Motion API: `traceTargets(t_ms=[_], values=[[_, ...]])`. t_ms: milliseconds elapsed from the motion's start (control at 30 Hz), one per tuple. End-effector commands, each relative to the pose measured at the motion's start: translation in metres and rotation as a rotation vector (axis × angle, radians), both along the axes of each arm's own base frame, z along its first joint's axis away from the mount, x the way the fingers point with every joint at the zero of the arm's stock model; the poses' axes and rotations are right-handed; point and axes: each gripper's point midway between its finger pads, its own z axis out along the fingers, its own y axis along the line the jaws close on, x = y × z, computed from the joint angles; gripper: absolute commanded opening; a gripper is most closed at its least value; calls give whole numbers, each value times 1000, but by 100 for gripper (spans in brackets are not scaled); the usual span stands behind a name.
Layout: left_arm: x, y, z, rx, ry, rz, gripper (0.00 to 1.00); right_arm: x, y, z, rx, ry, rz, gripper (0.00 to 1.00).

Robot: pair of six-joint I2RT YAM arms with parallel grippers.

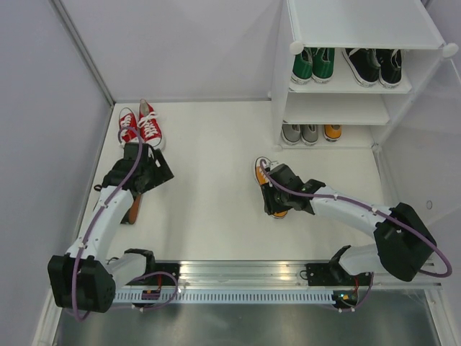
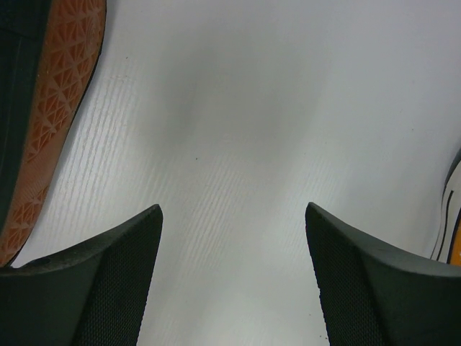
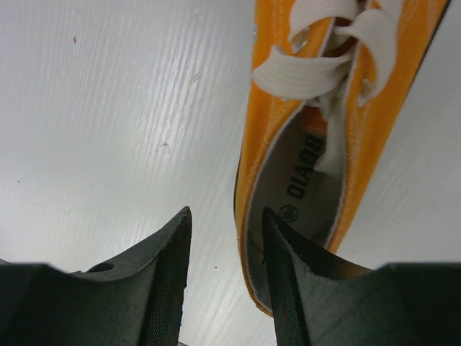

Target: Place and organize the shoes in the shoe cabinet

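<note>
Black-fingered, the right gripper [image 3: 227,216] stands half open astride the side wall of the orange shoe [image 3: 263,137] near its heel, one finger inside the opening, the other outside and clear of the canvas, its arm [image 1: 346,209] stretched low and leftward, the shoe cabinet [image 1: 360,21] well apart beyond.

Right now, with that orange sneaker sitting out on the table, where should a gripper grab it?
Probably the side wall beside its open mouth, coming from above. The orange sneaker sits upright on its sole with the opening facing up, so one finger can slip inside and the other stay outside. The right gripper is lined up that way.
</note>
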Motion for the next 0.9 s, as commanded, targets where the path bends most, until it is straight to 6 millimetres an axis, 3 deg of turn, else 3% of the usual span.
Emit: traceTargets(t_ms=[0,167,333,367,433,633,733,867], values=[[-5,2,-6,46,6,-65,84,2,14,5,-16,-34,36,49],[-5,6,-1,71,-21,-66,84,-4,6,-8,-66,-16,23,43],[-6,9,4,83,-41,-59,84,-5,-3,-14,-118,-7,14,24],[-7,9,6,84,-51,-57,84,-4,-4,-14,-124,-6,9,13],[-6,10,8,86,-57,-54,84,0,-11,-9,-150,-32,-19,1],[-6,9,8,85,-60,-62,84,11,-29,18,-146,-101,-118,1],[-7,10,10,87,-66,-58,84,15,-50,25,-128,-96,-211,1],[-7,10,9,88,-64,-56,84,26,-93,33,-100,-88,-366,1]])
